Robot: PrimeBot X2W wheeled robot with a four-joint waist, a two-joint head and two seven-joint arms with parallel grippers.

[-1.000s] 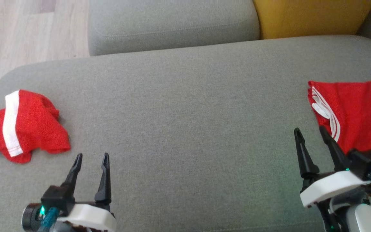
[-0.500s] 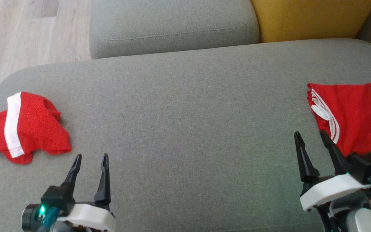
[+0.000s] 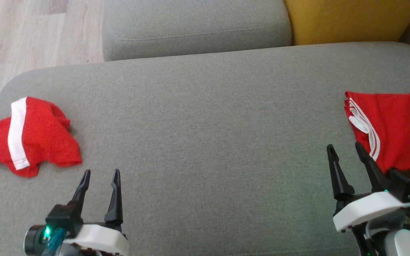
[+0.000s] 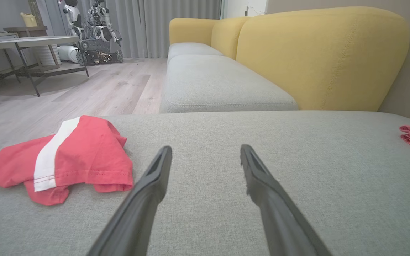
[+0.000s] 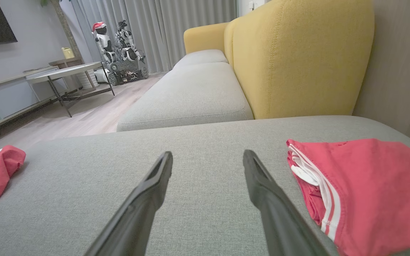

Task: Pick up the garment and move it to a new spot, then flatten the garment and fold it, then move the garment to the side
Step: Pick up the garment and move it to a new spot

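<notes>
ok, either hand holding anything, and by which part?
Nothing held. The left hand and right hand are both open, empty; crumpled red garment and folded red garment lie on the cushion, ungripped.

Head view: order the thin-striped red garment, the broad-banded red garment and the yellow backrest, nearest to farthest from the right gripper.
From the right gripper:
1. Thin-striped red garment, close beside it on its right.
2. Yellow backrest, ahead, past the grey cushion and its far edge.
3. Broad-banded red garment, at the cushion's far left end.
</notes>
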